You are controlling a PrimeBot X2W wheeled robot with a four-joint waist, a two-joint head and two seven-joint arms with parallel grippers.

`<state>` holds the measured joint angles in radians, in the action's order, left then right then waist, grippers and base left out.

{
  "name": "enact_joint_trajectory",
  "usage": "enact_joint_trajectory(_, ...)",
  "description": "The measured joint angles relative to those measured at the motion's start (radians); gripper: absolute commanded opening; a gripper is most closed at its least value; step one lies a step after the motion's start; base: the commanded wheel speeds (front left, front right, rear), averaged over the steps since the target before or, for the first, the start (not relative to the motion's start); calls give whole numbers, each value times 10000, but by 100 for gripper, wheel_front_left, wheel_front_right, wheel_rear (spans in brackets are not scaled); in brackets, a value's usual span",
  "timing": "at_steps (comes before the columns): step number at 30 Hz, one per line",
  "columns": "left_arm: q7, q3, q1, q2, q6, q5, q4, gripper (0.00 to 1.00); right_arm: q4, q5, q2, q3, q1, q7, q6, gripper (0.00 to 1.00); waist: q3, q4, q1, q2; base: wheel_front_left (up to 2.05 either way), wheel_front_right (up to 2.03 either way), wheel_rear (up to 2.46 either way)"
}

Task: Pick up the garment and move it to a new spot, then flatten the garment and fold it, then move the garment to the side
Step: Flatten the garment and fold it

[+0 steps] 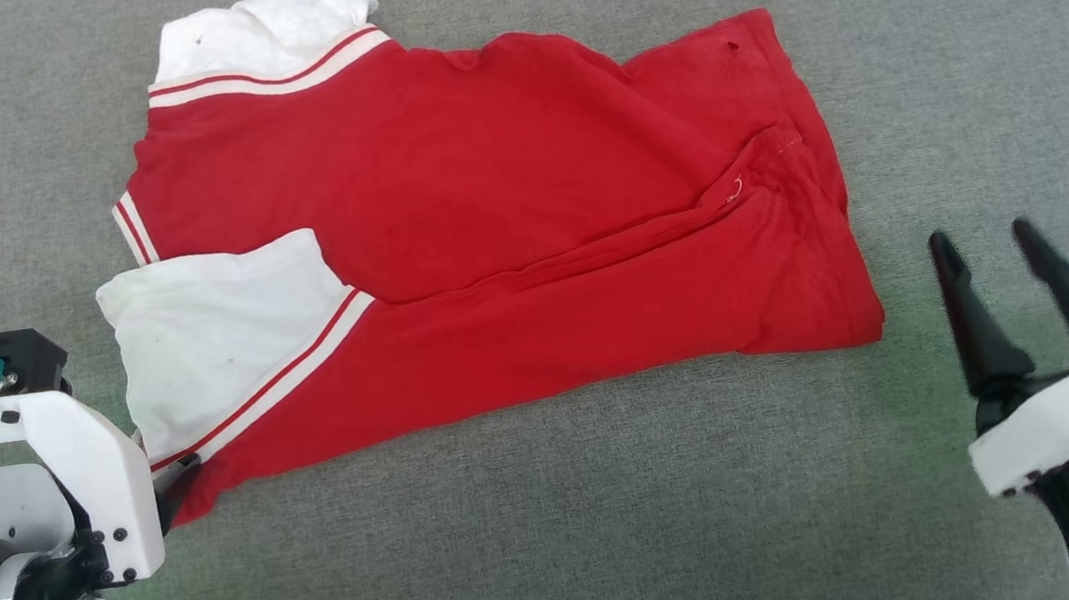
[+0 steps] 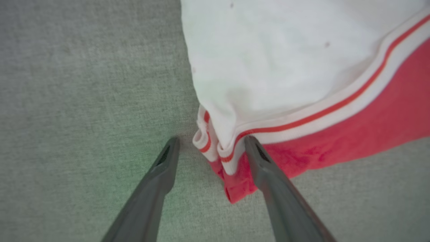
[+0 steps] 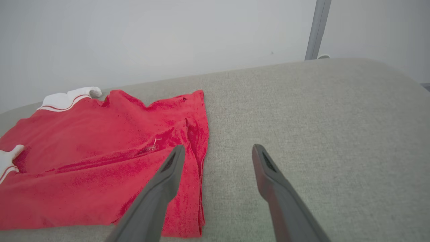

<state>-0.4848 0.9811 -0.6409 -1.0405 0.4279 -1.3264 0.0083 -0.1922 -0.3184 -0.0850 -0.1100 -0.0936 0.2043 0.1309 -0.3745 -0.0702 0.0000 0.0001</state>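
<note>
The garment [image 1: 488, 245] lies partly folded on the grey padded surface [image 1: 562, 538]. The left gripper [image 2: 211, 141] gapes wide around its corner, and the right gripper [image 1: 982, 234] is wide and empty.

Garment [image 1: 488, 245] lies on padded surface [image 1: 624, 551], left of middle.
Sleeve end toward left edge, hem toward right; left gripper [image 2: 211, 141] at its near left corner, corner between the fingers; right gripper [image 1: 978, 234] near right, apart from hem.
</note>
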Motion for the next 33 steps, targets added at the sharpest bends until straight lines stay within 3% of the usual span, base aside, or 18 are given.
enact_joint_trajectory(2, -6, 10, 28, 69, -111, -35, 207, 100, 23, -119, 40, 73, 176, 253, -2, 100, 6, -44, 0, 0, 0, 0, 0)
enact_joint_trajectory(4, -6, -4, 27, 165, -347, -71, 435, 0, 67, -217, 13, 196, 312, 619, 0, 100, 17, -59, 0, 0, 0, 0, 0)
enact_joint_trajectory(12, -173, 67, -198, 669, -911, -215, 1103, 0, 546, -755, -224, 502, 321, 2161, -2, 100, 63, 68, 0, 0, 0, 0, 0)
enact_joint_trajectory(28, -226, 198, -683, 1202, -1158, 155, 1172, 0, 2777, -1118, -832, 1001, -2038, 5394, -2, 100, -143, 716, 0, 0, 0, 0, 0)
enact_joint_trajectory(30, -211, 199, -711, 1244, -1195, 161, 1197, 0, 3193, -1074, -1049, 1233, -2464, 6040, 0, 0, -183, 780, 0, 1, 0, 0, 0)
enact_joint_trajectory(33, -153, 178, -724, 1310, -1221, 163, 1260, 0, 3386, -1133, -1235, 1329, -2699, 6274, -2, 0, -203, 838, 0, 0, 0, 0, 0)
